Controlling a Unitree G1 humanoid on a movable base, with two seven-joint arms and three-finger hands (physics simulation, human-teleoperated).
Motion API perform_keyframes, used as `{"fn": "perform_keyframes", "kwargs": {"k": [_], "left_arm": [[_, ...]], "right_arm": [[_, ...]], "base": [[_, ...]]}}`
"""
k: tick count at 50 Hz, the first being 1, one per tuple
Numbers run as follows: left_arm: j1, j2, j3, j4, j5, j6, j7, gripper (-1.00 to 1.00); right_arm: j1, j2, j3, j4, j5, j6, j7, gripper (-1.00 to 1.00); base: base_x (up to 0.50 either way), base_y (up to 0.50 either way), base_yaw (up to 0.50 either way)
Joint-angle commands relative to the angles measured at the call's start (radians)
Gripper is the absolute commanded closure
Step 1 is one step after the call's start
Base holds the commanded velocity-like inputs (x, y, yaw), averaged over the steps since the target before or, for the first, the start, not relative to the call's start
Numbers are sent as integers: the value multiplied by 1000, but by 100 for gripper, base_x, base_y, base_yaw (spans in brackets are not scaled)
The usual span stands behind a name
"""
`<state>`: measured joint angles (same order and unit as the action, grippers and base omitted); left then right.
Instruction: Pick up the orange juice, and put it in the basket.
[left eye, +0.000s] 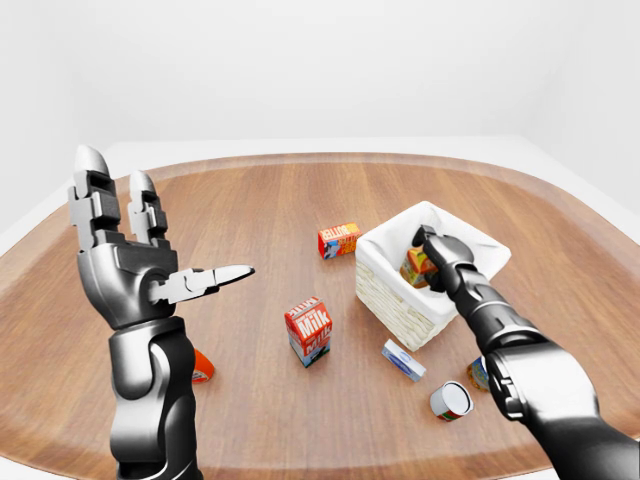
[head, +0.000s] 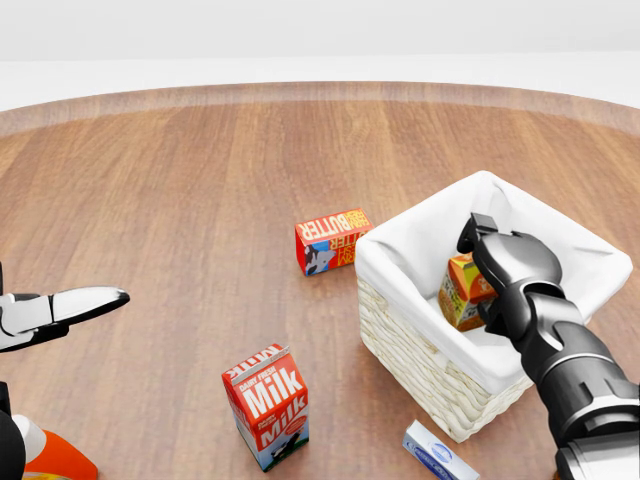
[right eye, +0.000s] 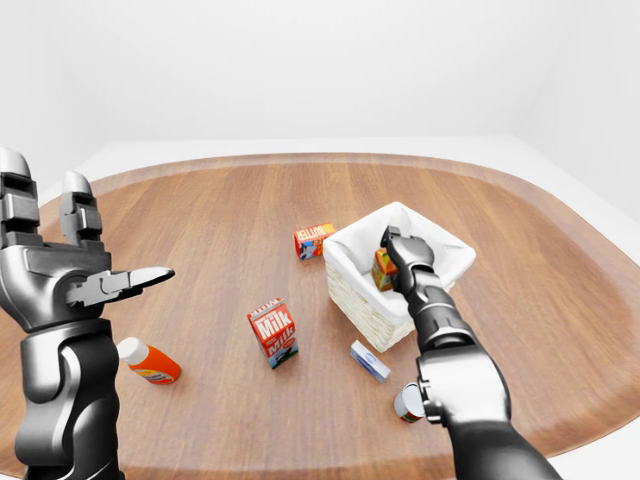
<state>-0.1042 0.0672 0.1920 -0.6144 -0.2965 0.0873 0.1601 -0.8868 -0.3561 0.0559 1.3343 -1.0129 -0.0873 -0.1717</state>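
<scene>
The orange juice carton (head: 460, 291) stands inside the white-lined wicker basket (head: 418, 366) at the right of the head view. My right hand (head: 497, 272) reaches down into the basket, its fingers closed round the carton's top and right side. The hand hides part of the carton. My left hand (left eye: 170, 228) is raised at the left of the left-eye view, open and empty, far from the basket.
A butter box (head: 332, 240) lies left of the basket. A milk carton (head: 266, 405) stands below it. A small blue-and-white box (head: 440, 455) and two cans (left eye: 452, 401) lie below the basket. An orange bottle (right eye: 150, 362) lies at the lower left.
</scene>
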Motion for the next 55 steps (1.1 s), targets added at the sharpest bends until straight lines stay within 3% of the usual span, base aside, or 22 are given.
{"fn": "perform_keyframes", "kwargs": {"k": [1, 6, 9, 10, 13, 55], "left_arm": [[0, 0, 0, 0, 0, 0, 0, -100], [0, 0, 0, 0, 0, 0, 1, -100], [0, 0, 0, 0, 0, 0, 0, -100], [0, 0, 0, 0, 0, 0, 0, -100], [0, 0, 0, 0, 0, 0, 0, -100], [0, 0, 0, -1, 0, 0, 0, -100]], "right_arm": [[0, 4, -12, -8, -81, 0, -55, 47], [-1, 0, -12, -10, -83, 0, -61, -29], [-2, -2, -11, -11, -85, 0, -62, -40], [-4, -4, -9, -12, -89, 0, -64, -70], [-6, -6, -10, -12, -89, 0, -63, -100], [-59, -27, -17, -31, -87, 0, -31, -100]], "base": [[0, 0, 0], [0, 0, 0], [0, 0, 0], [0, 0, 0], [0, 0, 0], [0, 0, 0]]}}
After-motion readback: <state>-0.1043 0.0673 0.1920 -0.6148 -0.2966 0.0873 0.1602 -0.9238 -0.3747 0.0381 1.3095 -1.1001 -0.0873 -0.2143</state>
